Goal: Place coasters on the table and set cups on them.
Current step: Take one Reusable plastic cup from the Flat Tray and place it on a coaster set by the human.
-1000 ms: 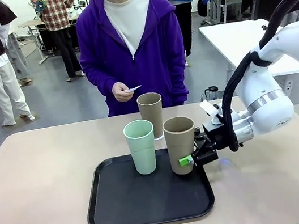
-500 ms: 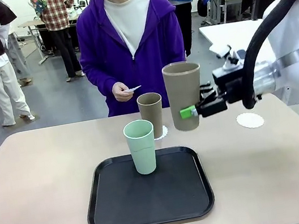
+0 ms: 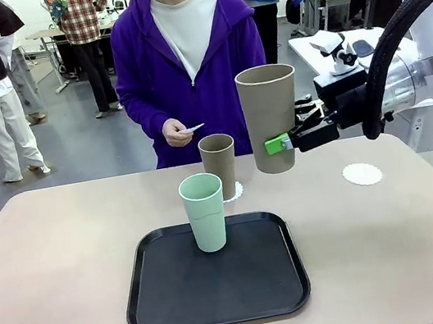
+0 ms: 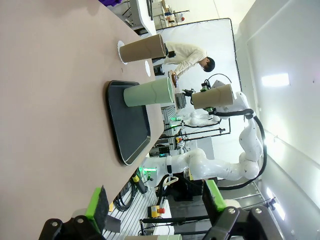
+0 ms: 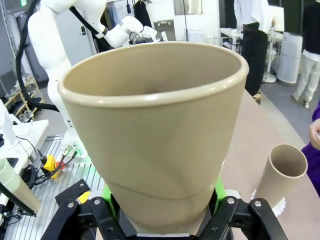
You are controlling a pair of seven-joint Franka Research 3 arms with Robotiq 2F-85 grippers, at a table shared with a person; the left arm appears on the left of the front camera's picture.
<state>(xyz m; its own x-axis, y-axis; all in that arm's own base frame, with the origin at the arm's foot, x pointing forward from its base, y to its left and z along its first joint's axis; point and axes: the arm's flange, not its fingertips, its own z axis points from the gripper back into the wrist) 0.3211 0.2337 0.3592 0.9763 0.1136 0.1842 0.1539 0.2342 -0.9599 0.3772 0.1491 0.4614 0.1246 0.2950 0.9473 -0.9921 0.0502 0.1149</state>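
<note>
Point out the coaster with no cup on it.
In the front view, the bare coaster lies flat on the table at right, right of the black tray and of the tan cup standing on another coaster.

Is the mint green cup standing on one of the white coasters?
No, the mint green cup stands directly on the black tray, whose dark surface shows all around its base.

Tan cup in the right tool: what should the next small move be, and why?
Probably shift the tan cup to the robot's right, over the bare coaster. The right tool is shut on it, upright and well above the table, and that coaster lies uncovered off to its right; the other tan cup already stands on a second coaster.
</note>
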